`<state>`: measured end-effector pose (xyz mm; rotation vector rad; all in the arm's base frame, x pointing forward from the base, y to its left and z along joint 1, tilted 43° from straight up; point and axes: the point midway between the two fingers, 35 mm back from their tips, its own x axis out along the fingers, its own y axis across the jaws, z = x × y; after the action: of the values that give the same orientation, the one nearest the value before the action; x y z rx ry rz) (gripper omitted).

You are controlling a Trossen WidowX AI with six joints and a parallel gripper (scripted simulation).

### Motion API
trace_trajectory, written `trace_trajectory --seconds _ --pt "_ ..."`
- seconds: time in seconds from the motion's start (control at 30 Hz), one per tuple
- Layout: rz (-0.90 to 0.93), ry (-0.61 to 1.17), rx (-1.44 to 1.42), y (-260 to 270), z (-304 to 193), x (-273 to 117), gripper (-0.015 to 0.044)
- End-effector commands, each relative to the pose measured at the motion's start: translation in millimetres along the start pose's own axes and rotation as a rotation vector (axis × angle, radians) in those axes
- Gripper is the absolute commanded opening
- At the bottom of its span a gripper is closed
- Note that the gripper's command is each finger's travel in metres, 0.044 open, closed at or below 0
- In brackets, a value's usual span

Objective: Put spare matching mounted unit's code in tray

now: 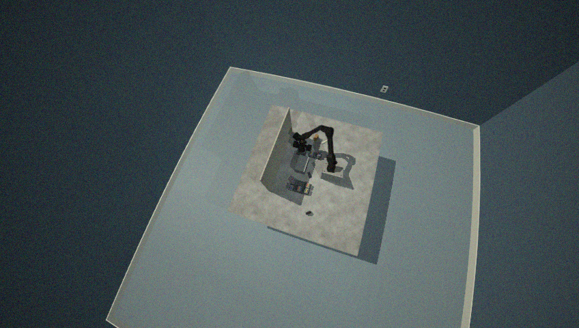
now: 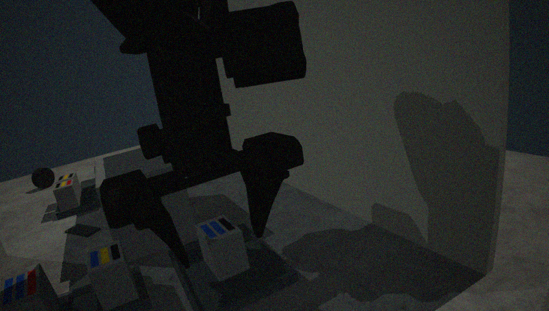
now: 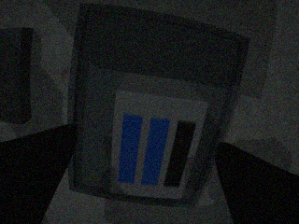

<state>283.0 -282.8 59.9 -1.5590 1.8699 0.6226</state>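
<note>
My gripper (image 2: 223,251) (image 3: 149,142) is open, its dark fingers apart on either side of a grey block (image 2: 228,256) (image 3: 159,99) with blue, blue and black stripes on top. The block stands upright inside the dark tray (image 2: 271,265) (image 3: 163,51), with tray floor showing beside it in the wrist view. In the exterior view, a grey block (image 2: 113,287) with blue, yellow and black stripes stands at lower left. Another block (image 2: 50,295) with blue, blue and red stripes is at the corner. I cannot make out the mounted unit or its back code.
A tall upright panel (image 1: 278,148) (image 2: 346,135) stands beside the tray and shades it. A striped grey block (image 2: 68,198) and a dark ball (image 2: 43,177) are at far left in the exterior view. A small dark object (image 1: 309,212) lies near the table's lower part.
</note>
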Motion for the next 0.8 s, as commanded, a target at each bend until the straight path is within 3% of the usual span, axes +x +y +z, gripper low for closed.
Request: trace_trajectory --seconds 0.0,0.2,0.77 --pt "-0.001 -0.003 0.001 -2 0 -11 0.0440" --pt "0.001 -0.013 -0.006 0 2 -105 0.0440" --pt "-0.014 -0.018 -0.013 -2 4 -105 0.0440"
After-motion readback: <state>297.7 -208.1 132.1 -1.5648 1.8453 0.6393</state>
